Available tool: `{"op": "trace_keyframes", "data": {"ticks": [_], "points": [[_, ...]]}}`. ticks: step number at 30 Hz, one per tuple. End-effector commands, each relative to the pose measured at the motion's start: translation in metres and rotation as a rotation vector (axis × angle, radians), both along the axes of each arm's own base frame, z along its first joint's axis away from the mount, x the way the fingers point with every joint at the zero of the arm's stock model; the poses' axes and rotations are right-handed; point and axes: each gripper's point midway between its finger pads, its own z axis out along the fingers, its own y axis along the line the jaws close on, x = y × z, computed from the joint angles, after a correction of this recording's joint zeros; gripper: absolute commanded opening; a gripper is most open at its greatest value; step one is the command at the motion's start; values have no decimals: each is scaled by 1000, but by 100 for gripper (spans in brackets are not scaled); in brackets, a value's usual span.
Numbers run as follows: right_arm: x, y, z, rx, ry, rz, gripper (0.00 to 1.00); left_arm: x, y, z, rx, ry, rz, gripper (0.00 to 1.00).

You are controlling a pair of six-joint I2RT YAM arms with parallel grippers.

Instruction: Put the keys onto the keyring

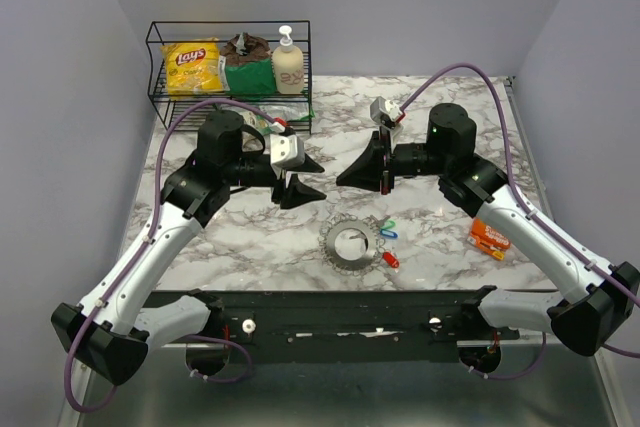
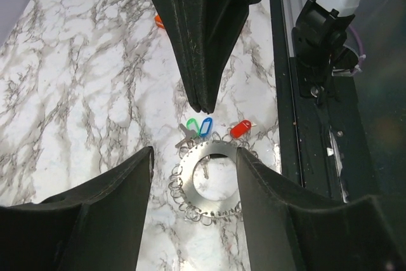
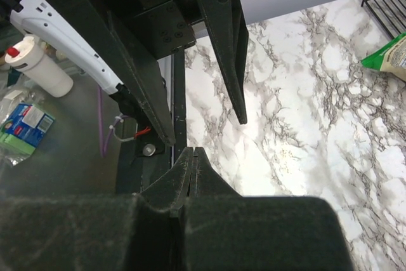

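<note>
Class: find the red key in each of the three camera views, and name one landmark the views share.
Top external: red key lies low centre, just right of the keyring disc.
Left wrist: near centre, above the right edge of the keyring disc.
Right wrist: not in view.
Shared landmark: the marble tabletop, seen in all three.

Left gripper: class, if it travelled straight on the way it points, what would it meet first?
Probably the right gripper, shut and pointing back almost head-on at the left gripper. Depth is unclear; angled lower, it would reach the keyring instead.
</note>
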Motion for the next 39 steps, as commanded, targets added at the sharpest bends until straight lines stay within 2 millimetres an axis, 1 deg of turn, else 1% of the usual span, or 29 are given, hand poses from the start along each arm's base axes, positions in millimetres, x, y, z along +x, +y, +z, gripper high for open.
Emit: {"op": "trace_keyframes", "data": {"ticks": [1,3,5,6,7,11,12,14,15,16,18,21,22,23,24,26,27,29,30,32,33,34,36,37,38,39], "points": [[1,-1,-1,-10,-5,-20,1,1,2,3,-5,-20,33,71],[2,-1,-1,-11,-4,-29,1,2,3,4,-10,-29,46,74],[3,-2,-2,-12,-4,-41,1,3,4,4,-14,-23,59,82],[4,-2,-2,-13,-3,-45,1,5,3,4,-21,-28,68,94],[4,-3,-3,-15,1,-49,1,6,3,3,-25,-10,78,99],[9,-3,-13,-34,26,-83,4,11,0,-1,-39,37,102,99],[10,-4,-18,-41,41,-95,7,13,-1,-4,-40,51,103,99],[18,-5,-27,-60,59,-139,9,14,-3,-7,-40,75,103,99],[20,-5,-30,-65,69,-153,11,15,-4,-12,-38,105,111,99],[23,-5,-38,-80,88,-167,13,16,-4,-14,-39,118,116,99],[29,-5,-48,-97,112,-203,15,20,-6,-22,-37,156,136,99],[36,-7,-63,-126,143,-249,24,32,-5,-31,-32,178,200,99],[38,-7,-68,-132,158,-262,30,35,-4,-40,-21,205,221,99],[41,-8,-75,-146,169,-284,32,39,-3,-43,-16,211,247,99],[43,-9,-79,-152,181,-296,36,49,0,-49,-4,223,311,99],[46,-11,-89,-166,195,-329,44,59,4,-59,17,274,392,99],[48,-13,-94,-173,208,-344,49,69,10,-68,43,292,459,99],[53,-16,-101,-185,217,-380,54,77,15,-76,63,314,525,99],[53,-18,-109,-197,234,-395,59,85,20,-84,84,322,579,99],[58,-22,-117,-211,243,-437,63,91,26,-90,87,338,637,99],[58,-25,-124,-222,260,-453,67,94,28,-92,83,337,666,99],[59,-27,-127,-226,262,-467,68,100,35,-98,91,335,725,99],[64,-32,-133,-232,272,-507,71,108,44,-101,64,337,810,99],[63,-35,-141,-243,285,-518,73,117,56,-103,58,321,901,99],[66,-38,-144,-247,288,-540,74,121,62,-102,41,319,948,99],[67,-40,-148,-253,296,-552,77,124,67,-97,4,311,993,99]]}}
